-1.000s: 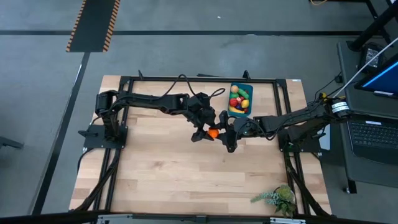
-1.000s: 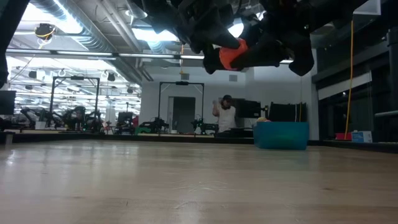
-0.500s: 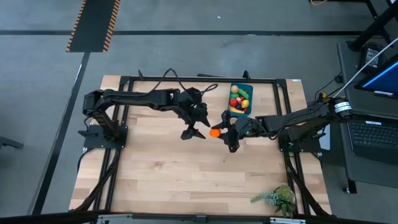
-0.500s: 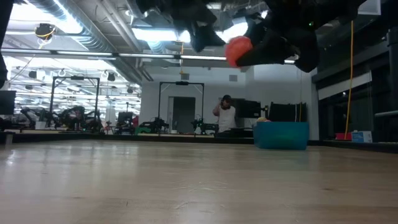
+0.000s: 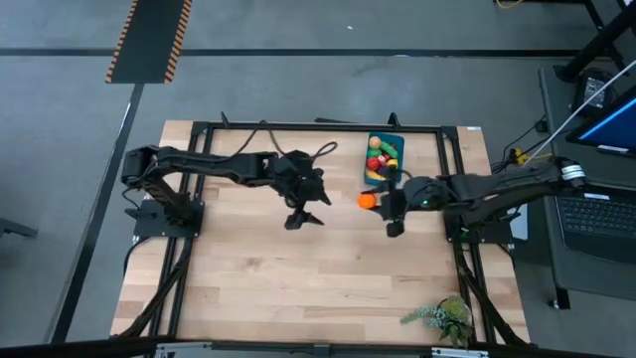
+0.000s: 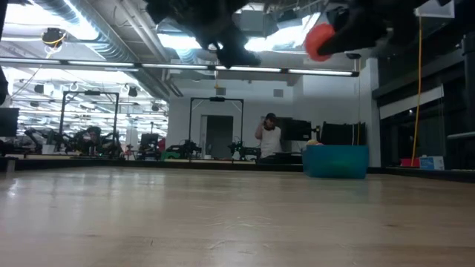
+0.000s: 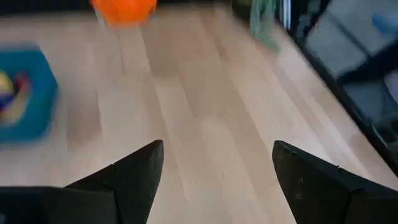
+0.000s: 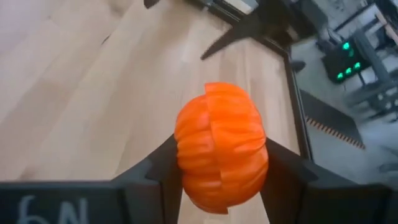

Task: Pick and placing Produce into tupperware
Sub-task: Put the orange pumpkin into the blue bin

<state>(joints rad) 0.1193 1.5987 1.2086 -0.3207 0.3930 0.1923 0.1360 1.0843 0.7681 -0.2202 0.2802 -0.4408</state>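
The orange toy pumpkin [image 5: 367, 200] hangs above the table in my right gripper [image 5: 374, 202], just near of the blue tupperware [image 5: 384, 159]. The tupperware stands by the table's far edge and holds several produce pieces, red, yellow and green. The right wrist view shows the pumpkin [image 8: 221, 146] between the fingers, and the low view shows it [image 6: 320, 41] high above the tabletop. My left gripper [image 5: 303, 215] is open and empty, above the table's middle and left of the pumpkin. In its wrist view [image 7: 217, 168] I see bare wood, with the tupperware [image 7: 22, 93] farther off. My right gripper pinches the pumpkin between its two fingers, one on each ribbed flank [image 8: 186, 155]. The fingers come slanting down from the table's right side. The pumpkin is lifted clear of the table.
A leafy green sprig [image 5: 442, 318] lies near the table's near right corner. A black frame [image 5: 298, 127] runs along the table's edges. Bare wood [image 5: 298, 278] covers the near half. A laptop [image 5: 596, 214] sits off the table's right side.
My left gripper has drawn away from the pumpkin toward the table's left and now stands apart from it. My right gripper, keeping the pumpkin, has moved toward the table's right and a little toward the tupperware.
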